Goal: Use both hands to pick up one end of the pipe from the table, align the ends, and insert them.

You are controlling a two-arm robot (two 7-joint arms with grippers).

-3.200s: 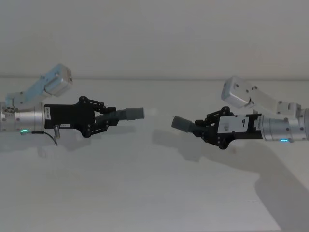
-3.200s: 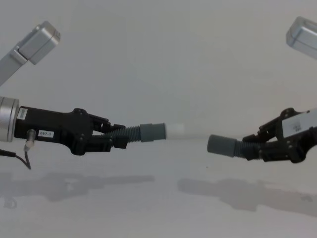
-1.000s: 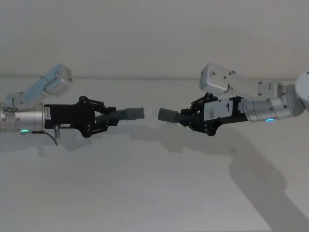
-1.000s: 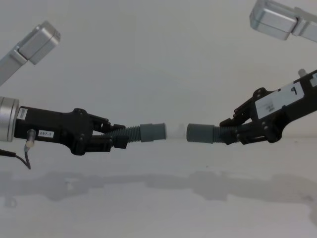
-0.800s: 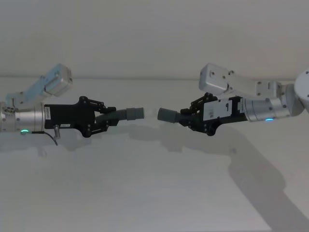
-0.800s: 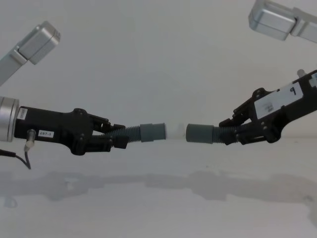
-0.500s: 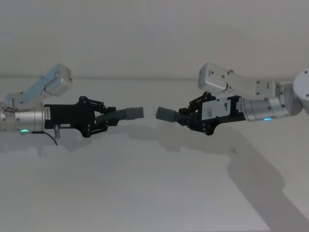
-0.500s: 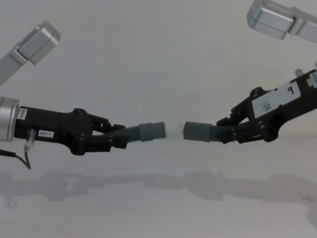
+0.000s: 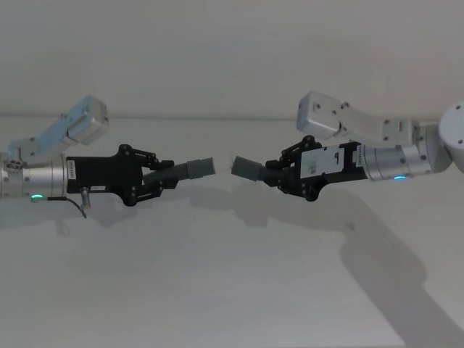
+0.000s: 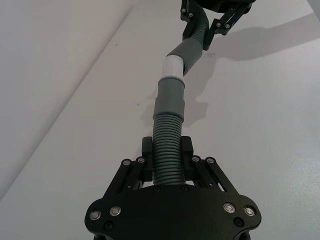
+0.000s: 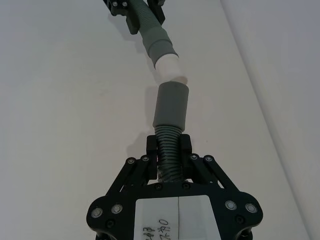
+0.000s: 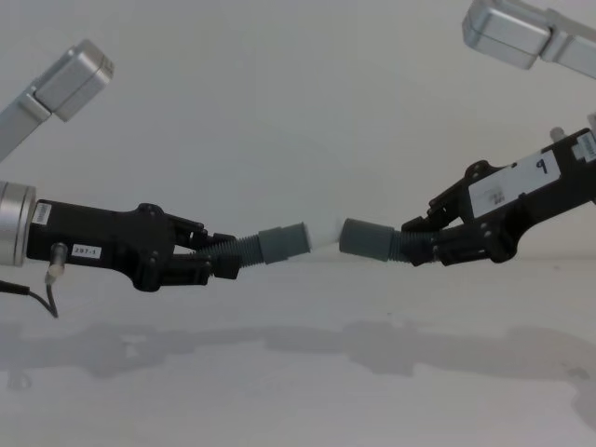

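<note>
Grey corrugated hose piece point(image 9: 181, 170) clamped in left tool point(image 9: 161, 178) at nine o'clock, white tip point(image 10: 174, 65) just short of cuff point(image 9: 246, 168), second hose piece point(image 12: 411, 248) clamped in right tool point(image 9: 279, 174) at three o'clock, above white desk point(image 9: 217, 290).

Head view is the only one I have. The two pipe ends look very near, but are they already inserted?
Observer: Not yet. In the right wrist view the white tip stands just at the mouth of the grey cuff, not inside it.
Operator: Are they in one line?
Observer: No. In the left wrist view the cuff meets the tip at an angle.
Operator: Do the hands grip well?
Observer: The left hand and the right hand each clamp the corrugated part between both fingers.
</note>
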